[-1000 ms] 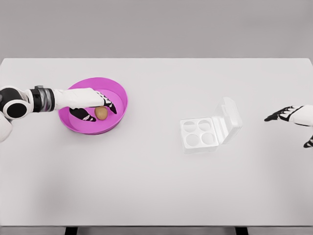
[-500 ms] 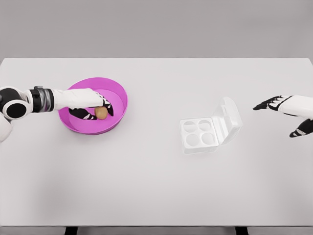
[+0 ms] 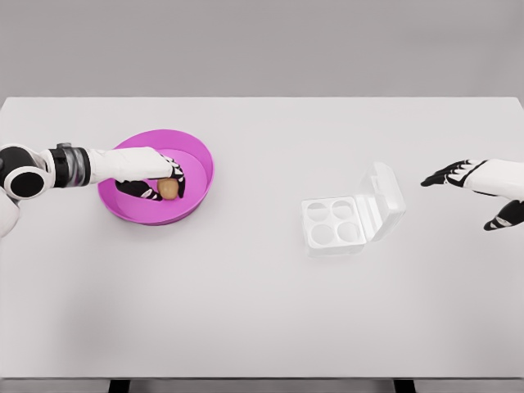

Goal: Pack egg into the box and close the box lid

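Pink bowl (image 3: 192,199), left edge: left hand (image 3: 155,176) fingers have closed on egg (image 3: 169,190); lift pending. Right hand (image 3: 479,184) spread, empty.

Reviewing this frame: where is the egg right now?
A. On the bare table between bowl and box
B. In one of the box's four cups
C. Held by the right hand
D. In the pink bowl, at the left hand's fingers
D. The egg sits inside the pink bowl with the left hand closing round it; the box has all its cups empty, and the right hand holds nothing.
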`<state>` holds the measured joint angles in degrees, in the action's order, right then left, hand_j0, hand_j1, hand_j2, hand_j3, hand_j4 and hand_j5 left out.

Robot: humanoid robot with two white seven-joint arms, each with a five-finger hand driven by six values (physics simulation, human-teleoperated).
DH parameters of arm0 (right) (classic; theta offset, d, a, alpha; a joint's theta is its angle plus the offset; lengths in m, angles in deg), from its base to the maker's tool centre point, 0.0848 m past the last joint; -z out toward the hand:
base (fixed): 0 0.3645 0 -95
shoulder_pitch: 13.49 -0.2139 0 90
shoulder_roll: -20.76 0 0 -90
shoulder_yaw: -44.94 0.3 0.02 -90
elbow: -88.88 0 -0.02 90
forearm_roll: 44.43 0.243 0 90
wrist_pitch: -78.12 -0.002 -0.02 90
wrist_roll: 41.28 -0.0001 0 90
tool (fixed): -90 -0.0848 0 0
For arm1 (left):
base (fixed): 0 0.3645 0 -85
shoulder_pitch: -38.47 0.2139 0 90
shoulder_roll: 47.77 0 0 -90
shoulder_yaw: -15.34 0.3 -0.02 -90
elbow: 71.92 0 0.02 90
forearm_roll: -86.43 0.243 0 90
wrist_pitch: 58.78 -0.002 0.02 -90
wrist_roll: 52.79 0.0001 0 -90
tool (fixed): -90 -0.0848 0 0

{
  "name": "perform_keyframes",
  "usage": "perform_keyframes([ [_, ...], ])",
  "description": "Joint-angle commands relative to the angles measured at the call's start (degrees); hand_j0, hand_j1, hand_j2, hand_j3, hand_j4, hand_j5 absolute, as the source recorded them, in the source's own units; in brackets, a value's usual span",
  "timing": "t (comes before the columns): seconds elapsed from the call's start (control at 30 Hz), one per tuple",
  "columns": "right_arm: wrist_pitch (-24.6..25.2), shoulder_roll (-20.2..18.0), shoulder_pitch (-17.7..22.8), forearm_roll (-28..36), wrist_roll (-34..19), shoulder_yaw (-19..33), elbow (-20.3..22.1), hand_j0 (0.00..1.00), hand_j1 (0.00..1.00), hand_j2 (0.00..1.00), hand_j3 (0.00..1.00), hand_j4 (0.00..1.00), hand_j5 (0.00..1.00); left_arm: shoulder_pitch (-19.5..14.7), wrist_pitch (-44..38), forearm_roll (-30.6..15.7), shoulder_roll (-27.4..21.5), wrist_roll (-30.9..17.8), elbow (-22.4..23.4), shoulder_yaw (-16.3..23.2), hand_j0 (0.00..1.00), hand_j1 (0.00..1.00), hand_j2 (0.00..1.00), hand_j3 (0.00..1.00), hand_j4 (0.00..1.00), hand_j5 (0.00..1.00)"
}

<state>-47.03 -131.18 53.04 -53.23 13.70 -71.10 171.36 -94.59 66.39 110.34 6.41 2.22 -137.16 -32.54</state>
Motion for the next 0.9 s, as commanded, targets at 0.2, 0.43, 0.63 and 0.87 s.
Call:
perform_keyframes([
  [0.2,0.15,-0.38,0.09,0.27,0.02,0.02,0.22,1.00,1.00,1.00,1.00,1.00,1.00,-0.26,-0.17,-0.96,-0.13,-0.01,-0.76,-0.63,0.44,0.44,0.44,0.44,0.44,0.44],
  [0.43,0.15,-0.47,0.00,0.27,0.02,0.02,0.05,1.00,1.00,1.00,1.00,1.00,1.00,-0.62,-0.17,-1.40,-0.30,-0.01,-2.34,-2.21,0.43,0.43,0.43,0.43,0.43,0.43],
  [0.63,0.15,-0.55,0.09,0.18,0.02,0.02,-0.04,1.00,1.00,1.00,1.00,1.00,1.00,-0.09,-0.17,-1.40,-0.39,-0.01,-6.73,-5.37,0.43,0.43,0.43,0.43,0.43,0.43],
  [0.87,0.15,-0.64,0.09,0.18,0.02,0.02,-0.04,1.00,1.00,1.00,1.00,1.00,1.00,-0.18,-0.17,-1.40,-0.30,-0.01,-8.32,-6.43,0.39,0.39,0.39,0.39,0.39,0.39],
])
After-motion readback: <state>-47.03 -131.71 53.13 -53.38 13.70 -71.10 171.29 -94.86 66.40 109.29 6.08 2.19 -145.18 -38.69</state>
